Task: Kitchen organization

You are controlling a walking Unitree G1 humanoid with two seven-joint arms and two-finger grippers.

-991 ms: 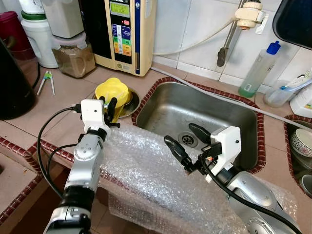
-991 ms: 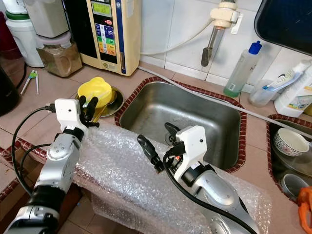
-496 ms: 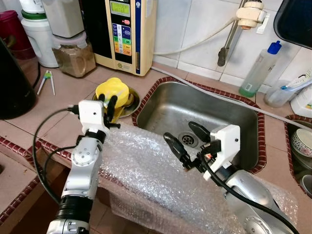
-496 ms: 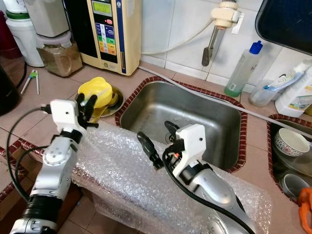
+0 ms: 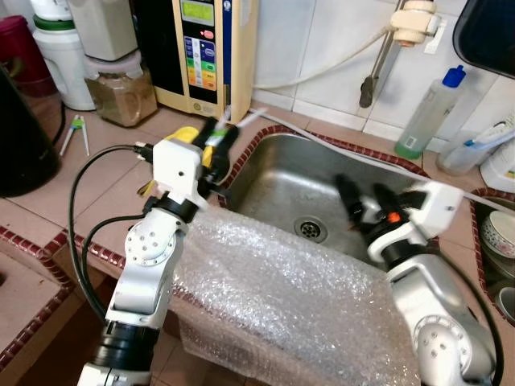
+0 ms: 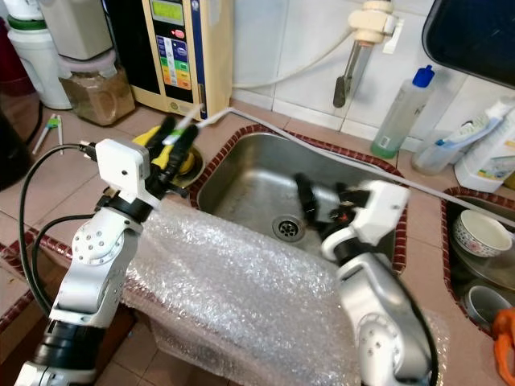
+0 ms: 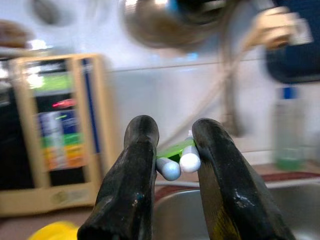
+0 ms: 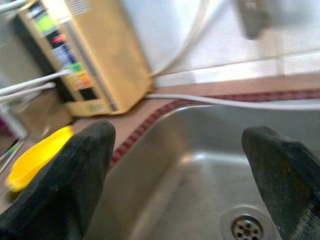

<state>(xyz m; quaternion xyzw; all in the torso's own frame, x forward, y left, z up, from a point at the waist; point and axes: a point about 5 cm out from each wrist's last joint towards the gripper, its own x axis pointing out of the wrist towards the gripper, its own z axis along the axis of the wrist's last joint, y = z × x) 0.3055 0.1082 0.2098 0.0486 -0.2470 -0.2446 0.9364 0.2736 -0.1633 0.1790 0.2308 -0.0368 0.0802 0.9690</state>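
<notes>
Since half a second ago the left hand (image 5: 216, 143) has lifted off the yellow bowl (image 5: 187, 135) and now carries a green-and-white utensil (image 7: 176, 156) pinched between its fingers (image 7: 135, 170), white ends poking out past the fingertips toward the wall; what the utensil is cannot be made out, since blur smears it in the head views. The hand hangs above the table (image 5: 105, 173) at the sink's near-left corner, and the yellow bowl is mostly hidden behind it. The right hand (image 6: 320, 197) has swung away from the bubble wrap (image 5: 273, 297) and now sits over the sink (image 5: 290, 181), right of the drain (image 5: 311, 229), its fingers (image 8: 75, 175) spread wide with nothing between them. Both hands are motion-blurred in the head views, the right one badly. The bubble wrap lies draped over the table's front edge and the sink rim, between the two arms, with its lower part cut off at the frame bottom. A water purifier (image 5: 205, 48) stands against the wall behind the left hand, and a soap bottle (image 5: 430, 112) stands at the sink's far-right corner.
</notes>
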